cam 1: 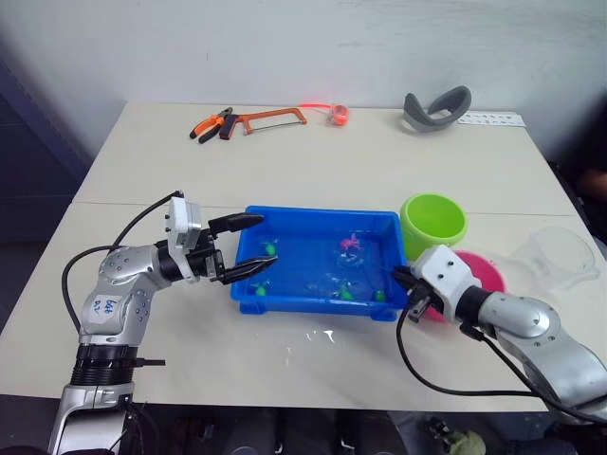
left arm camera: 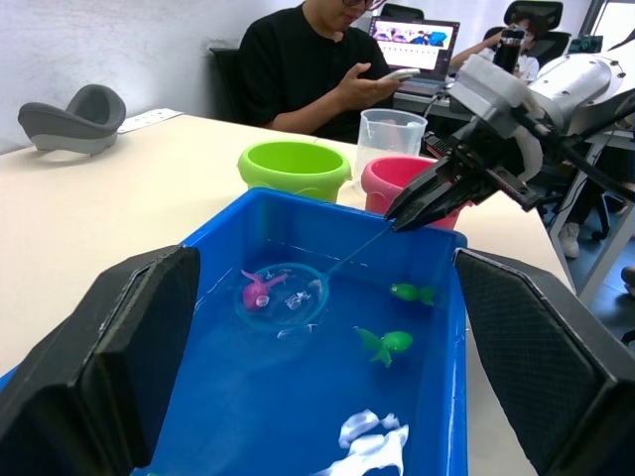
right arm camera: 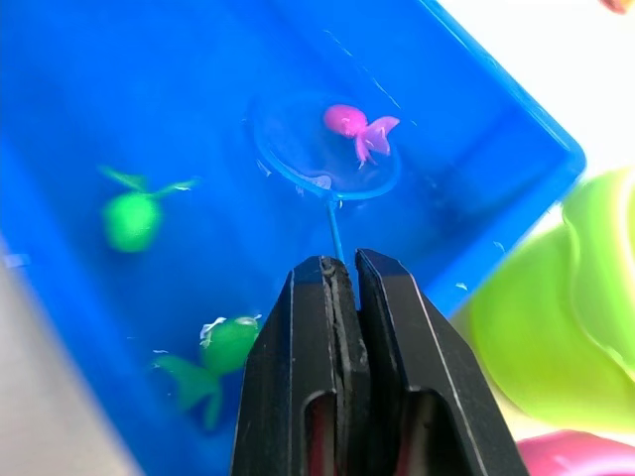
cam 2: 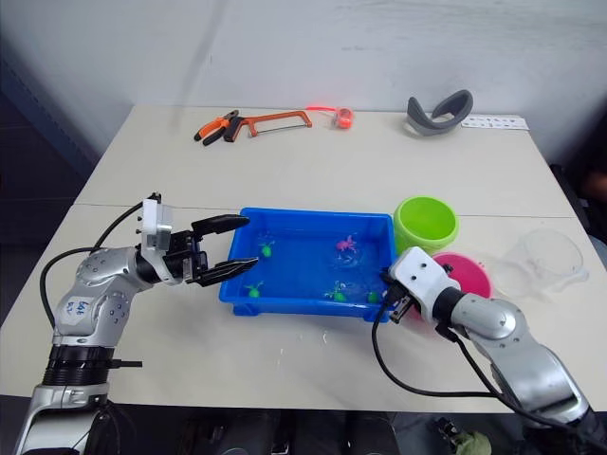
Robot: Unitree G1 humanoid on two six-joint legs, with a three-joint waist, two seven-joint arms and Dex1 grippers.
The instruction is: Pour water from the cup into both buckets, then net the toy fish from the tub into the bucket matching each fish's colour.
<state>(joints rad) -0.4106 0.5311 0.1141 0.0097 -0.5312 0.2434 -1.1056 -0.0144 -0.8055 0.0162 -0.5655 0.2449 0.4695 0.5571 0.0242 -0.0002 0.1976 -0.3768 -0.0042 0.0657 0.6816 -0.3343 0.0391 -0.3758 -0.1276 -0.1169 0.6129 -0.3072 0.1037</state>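
My left claw is wide open and holds nothing. It hangs over the left end of the blue tub on the bench. In the tub's water I count one pink fish inside the round hoop of the net, and about four green fish around it. My right claw is squeezed tight on the net's thin handle at the tub's right end. Just behind it stand two buckets, one green bucket and one pink bucket. One clear cup sits farther right.
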